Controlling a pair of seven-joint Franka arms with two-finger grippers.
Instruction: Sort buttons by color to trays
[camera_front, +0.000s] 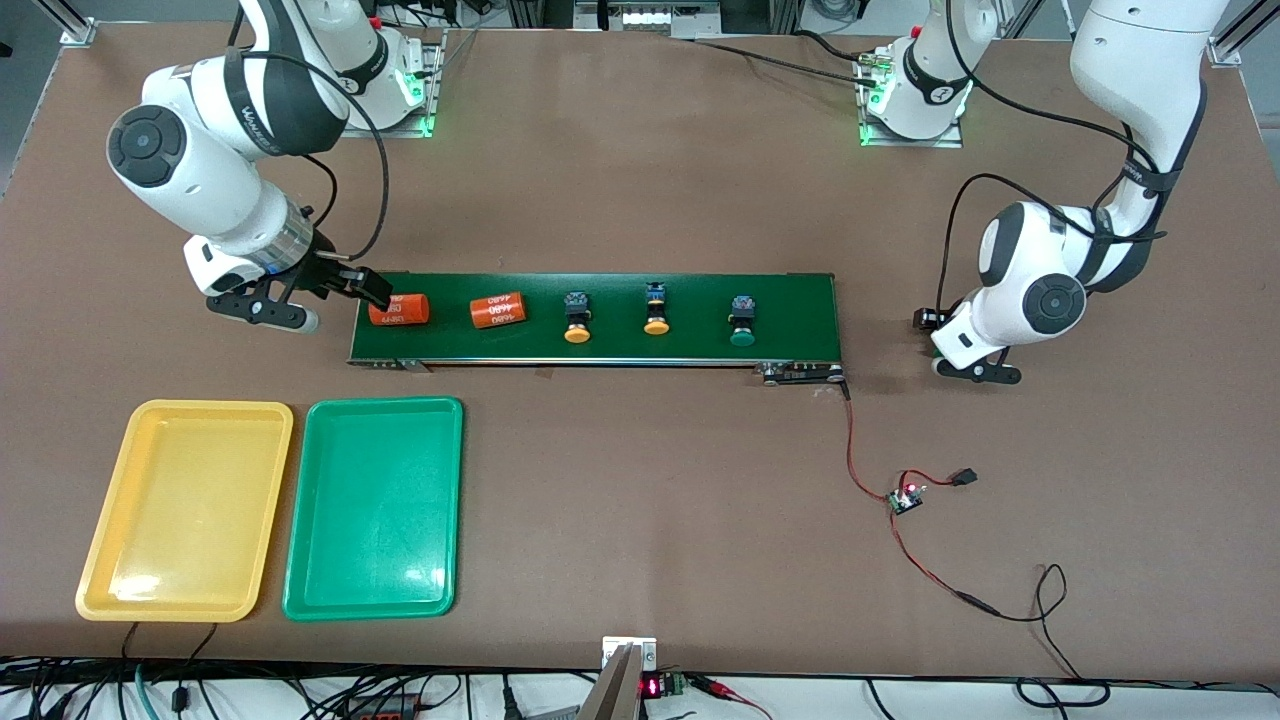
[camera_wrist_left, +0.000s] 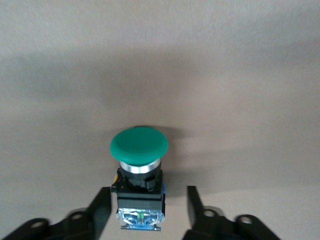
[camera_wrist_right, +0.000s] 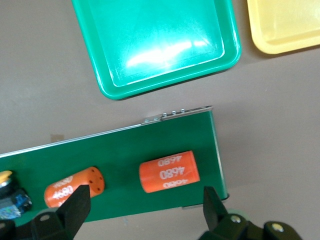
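Three buttons lie on the dark-green belt (camera_front: 600, 345): two orange-yellow capped (camera_front: 577, 318) (camera_front: 656, 310) and one green capped (camera_front: 742, 322). A second green-capped button (camera_wrist_left: 139, 170) lies on the brown table between the fingers of my left gripper (camera_wrist_left: 147, 192), which is open around it with a gap on each side. In the front view the left gripper (camera_front: 953, 347) is low on the table just off the belt's end. My right gripper (camera_front: 318, 300) (camera_wrist_right: 144, 207) is open and empty over the belt's end toward the right arm. The yellow tray (camera_front: 185, 500) and green tray (camera_front: 375, 505) are empty.
Two orange numbered cylinders (camera_front: 399, 310) (camera_front: 498, 310) lie on the belt by the right gripper; the right wrist view shows them too (camera_wrist_right: 169, 171) (camera_wrist_right: 72, 189). A small circuit board (camera_front: 908, 497) with red and black wires lies on the table toward the left arm's end.
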